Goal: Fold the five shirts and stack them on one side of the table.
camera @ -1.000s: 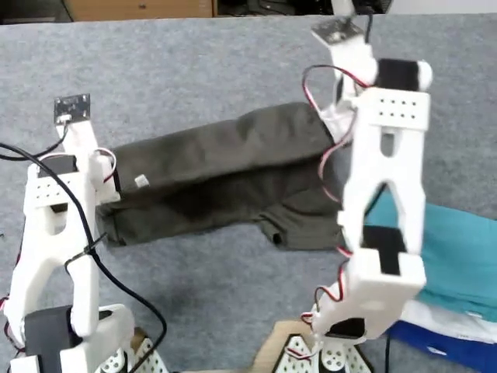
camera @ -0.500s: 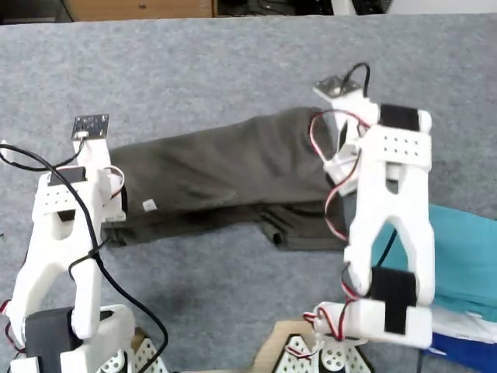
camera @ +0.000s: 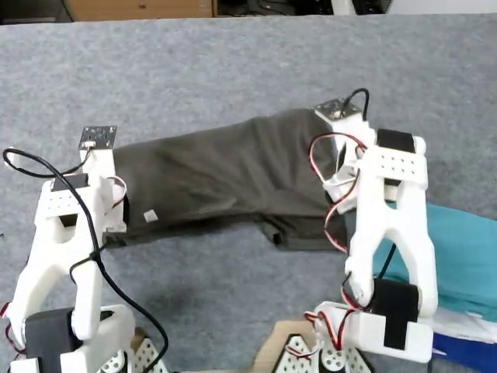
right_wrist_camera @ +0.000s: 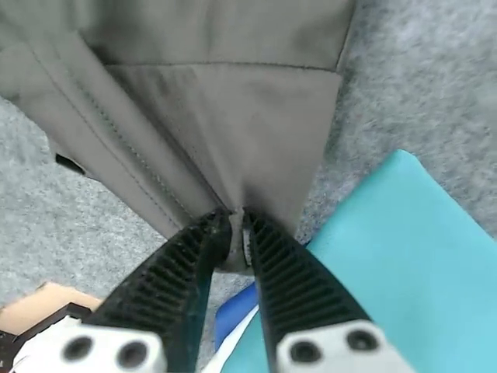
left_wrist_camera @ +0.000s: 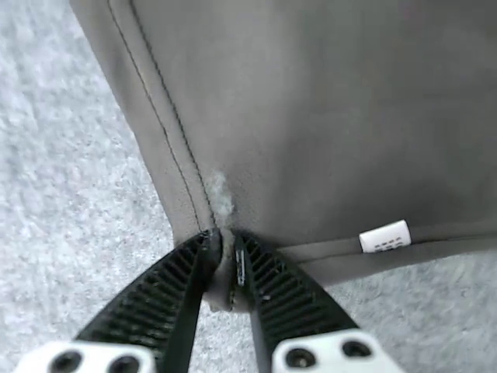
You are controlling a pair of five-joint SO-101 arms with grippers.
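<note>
the dark grey shirt (camera: pixel 225 175) lies stretched across the middle of the high view, folded lengthwise on the grey table (camera: pixel 194 54). the left gripper (left_wrist_camera: pixel 224 237) is pinched narrow on the shirt's hem corner, near a small white label (left_wrist_camera: pixel 384 237). the right gripper (right_wrist_camera: pixel 237 221) is closed the same way on a bunched fold at the other end. each holds only a thin bite of cloth, so a hard pull apart could slip a corner free and spoil the fold. the teal shirt (camera: pixel 466 249) at the lower right lies just beside the right gripper and could get dragged. the widest room to move is toward the top and upper left of the frame.
</note>
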